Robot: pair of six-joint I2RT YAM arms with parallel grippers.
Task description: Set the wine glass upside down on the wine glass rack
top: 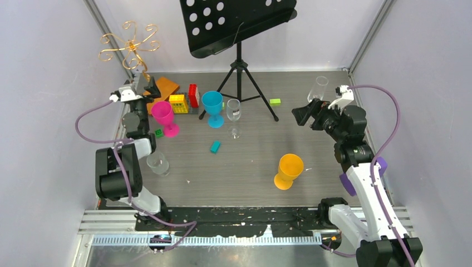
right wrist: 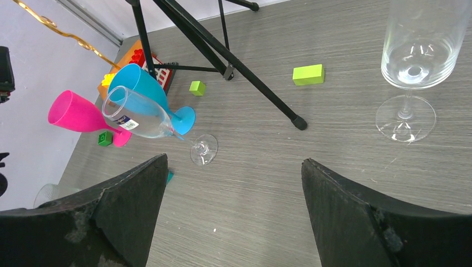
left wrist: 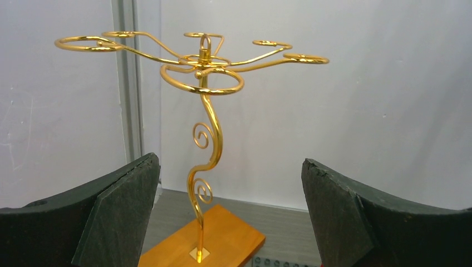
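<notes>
Nothing is held yet, so the task is at its opening step, the approach to a glass. The rack [left wrist: 217,136] stands at the far left corner of the table [top: 256,167], upright on its orange base, with no glass in any of the loops that show.

The left gripper [left wrist: 228,161] is spread wide and empty. It sits close to the rack and faces it, with the stem roughly between the two pads in the left wrist view but well beyond them.

The right gripper [right wrist: 234,161] is also wide and empty. It hangs over the right side of the table, pointing toward the middle. The nearest glass [right wrist: 420,50] stands upright, foot down, near the far right corner. It sits off to the right of that gripper's line, not between the pads.

A second clear glass [top: 234,111] stands mid-table beside the blue goblet [top: 212,107], and I cannot tell which of the two is meant. The corner glass looks the likelier pick, being just beside the right gripper.

By that reading, the next move is for the right gripper to swing toward the far right corner and settle around the bowl or stem. After that come a lift, a turn to bring the foot up, and a carry along the far edge past the stand's [top: 239,67] tripod legs. The stem then has to slide into a loop opening so that the foot hangs on the wire.
</notes>
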